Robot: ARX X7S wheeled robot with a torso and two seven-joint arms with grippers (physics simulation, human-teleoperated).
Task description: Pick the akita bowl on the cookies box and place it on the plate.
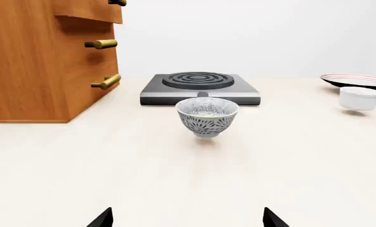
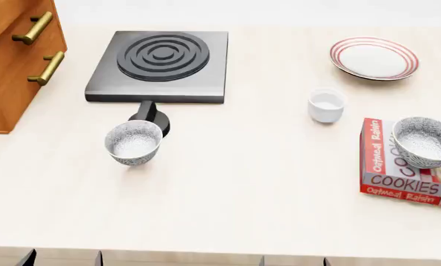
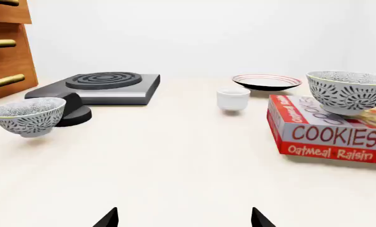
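Cookies box (image 2: 405, 166) cut at frame edge | akita bowl (image 2: 425, 142) atop

kitchen (simulated) | stove burner (image 2: 160, 65) | wooden drawers (image 2: 17, 55) | countertop (image 2: 242, 183)

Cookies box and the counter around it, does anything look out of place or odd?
Mildly: one akita bowl sits upright on the cookies box, an odd perch. Nothing is spilled, tipped or damaged.
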